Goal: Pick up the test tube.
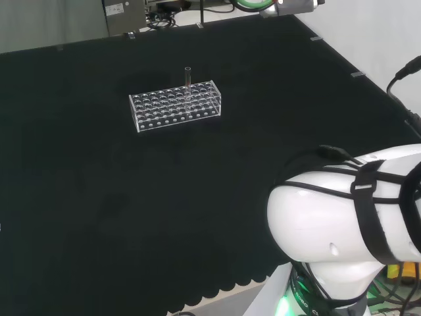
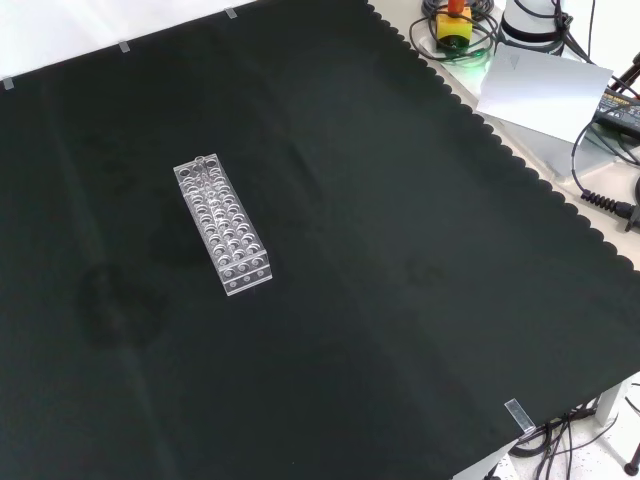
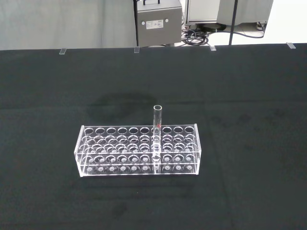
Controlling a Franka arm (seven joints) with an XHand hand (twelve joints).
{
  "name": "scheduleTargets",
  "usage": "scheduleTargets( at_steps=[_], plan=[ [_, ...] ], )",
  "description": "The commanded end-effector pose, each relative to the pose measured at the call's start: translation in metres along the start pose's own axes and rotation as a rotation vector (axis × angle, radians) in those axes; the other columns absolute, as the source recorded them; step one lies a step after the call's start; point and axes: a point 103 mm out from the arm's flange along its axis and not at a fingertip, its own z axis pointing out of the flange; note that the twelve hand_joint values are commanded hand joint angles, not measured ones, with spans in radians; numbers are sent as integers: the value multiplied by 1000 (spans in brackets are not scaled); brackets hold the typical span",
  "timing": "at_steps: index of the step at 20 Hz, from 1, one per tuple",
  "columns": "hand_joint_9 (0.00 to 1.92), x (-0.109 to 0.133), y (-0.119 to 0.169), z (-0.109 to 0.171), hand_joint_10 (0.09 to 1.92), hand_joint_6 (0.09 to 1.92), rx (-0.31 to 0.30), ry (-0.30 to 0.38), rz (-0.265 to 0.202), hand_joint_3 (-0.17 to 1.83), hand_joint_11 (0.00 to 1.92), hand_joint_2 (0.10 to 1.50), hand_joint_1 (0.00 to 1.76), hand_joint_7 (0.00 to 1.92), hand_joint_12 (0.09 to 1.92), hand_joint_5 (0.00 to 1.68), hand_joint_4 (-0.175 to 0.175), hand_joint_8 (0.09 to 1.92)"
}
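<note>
On the table's black cloth [image 1: 99, 197] sits a clear plastic rack [image 1: 175, 106], a long rectangular block pierced with rows of round holes. One slim glass test tube [image 1: 188, 85] stands upright in it, its open rim well above the rack's top. Whether the hand is open or closed, I cannot tell.

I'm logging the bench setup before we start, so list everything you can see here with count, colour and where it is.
test tube: one, clear glass, standing upright in the rack, top sticking out above it.
rack: one, clear plastic, many round holes, on the cloth, left of centre in the front view.
cloth: one, black, covering the bench.
cables and gear: several, mixed colours, off the cloth's edge at the front view's top right.
arm link: white with black straps, lower right in the head view.
</note>
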Motion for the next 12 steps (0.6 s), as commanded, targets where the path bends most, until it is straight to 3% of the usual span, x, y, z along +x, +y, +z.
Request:
scheduleTargets(
  at_steps=[1,2,6,12],
  plan=[
    [126,-1,2,2,602,164,-1,-7,-1,435,92,801,552,102,1202,138,-45,384],
    [61,-3,4,5,572,93,7,-7,-2,386,44,840,488,49,1167,76,-48,312],
    [2,-4,19,14,557,87,34,-5,-5,292,1,898,430,1,1138,27,-50,249],
    [0,1,54,29,607,87,60,9,-26,231,0,926,435,0,1186,46,-52,407]
  ],
)
